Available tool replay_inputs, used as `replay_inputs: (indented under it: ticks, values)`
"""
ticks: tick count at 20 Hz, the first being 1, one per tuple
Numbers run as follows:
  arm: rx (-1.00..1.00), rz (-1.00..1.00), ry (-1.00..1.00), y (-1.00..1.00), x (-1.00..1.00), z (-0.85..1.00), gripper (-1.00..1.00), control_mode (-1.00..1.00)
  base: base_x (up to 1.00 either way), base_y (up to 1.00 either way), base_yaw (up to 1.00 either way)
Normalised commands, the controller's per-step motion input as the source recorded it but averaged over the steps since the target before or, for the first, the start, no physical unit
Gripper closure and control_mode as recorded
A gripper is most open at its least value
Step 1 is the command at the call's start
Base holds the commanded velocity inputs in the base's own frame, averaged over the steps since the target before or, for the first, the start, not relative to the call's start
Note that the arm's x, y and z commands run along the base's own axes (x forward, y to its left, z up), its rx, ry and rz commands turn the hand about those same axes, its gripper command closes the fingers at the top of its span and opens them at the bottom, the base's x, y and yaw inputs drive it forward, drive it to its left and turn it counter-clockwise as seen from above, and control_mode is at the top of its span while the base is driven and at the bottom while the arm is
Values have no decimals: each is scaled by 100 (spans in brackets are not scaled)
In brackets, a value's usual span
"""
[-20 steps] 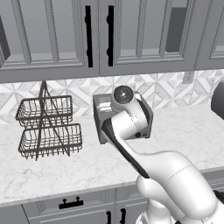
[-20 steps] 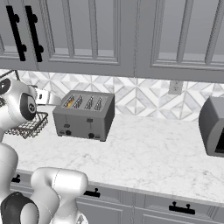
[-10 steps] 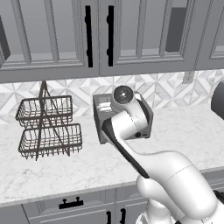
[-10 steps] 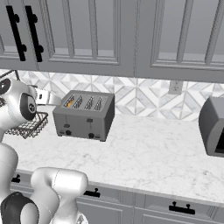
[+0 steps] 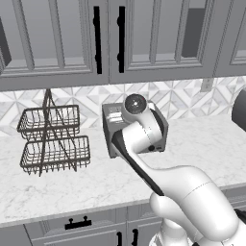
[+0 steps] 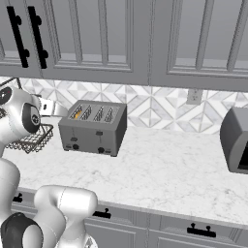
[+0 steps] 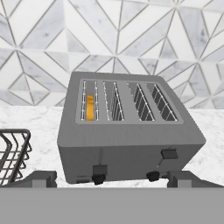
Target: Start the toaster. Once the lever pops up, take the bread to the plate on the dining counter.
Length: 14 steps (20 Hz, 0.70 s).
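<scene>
Marble table (image 6: 160, 169) under grey cabinets | toaster (image 6: 93, 127) at back edge, bread (image 7: 90, 107) down in end slot | fingers (image 7: 112, 178) fully open, empty, facing levers, left one already down.

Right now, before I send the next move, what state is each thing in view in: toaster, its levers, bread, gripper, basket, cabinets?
toaster: upright on the counter.
left lever: sits lower than the right one.
right lever: up.
bread: down in the leftmost slot, orange crust showing.
gripper: open, holding nothing, facing the toaster front.
wire basket: upright, both tiers empty.
upper cabinet doors: closed.
</scene>
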Motion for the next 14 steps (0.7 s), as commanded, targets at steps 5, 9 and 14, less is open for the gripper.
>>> replay_inputs:
  ticks: [5,9,14]
  values:
    - [0,0,0,0,0,0,-100,-100,0,0,0]
    - [0,0,0,0,0,0,-100,-100,0,0,0]
    - [0,0,0,0,0,0,-100,-100,0,0,0]
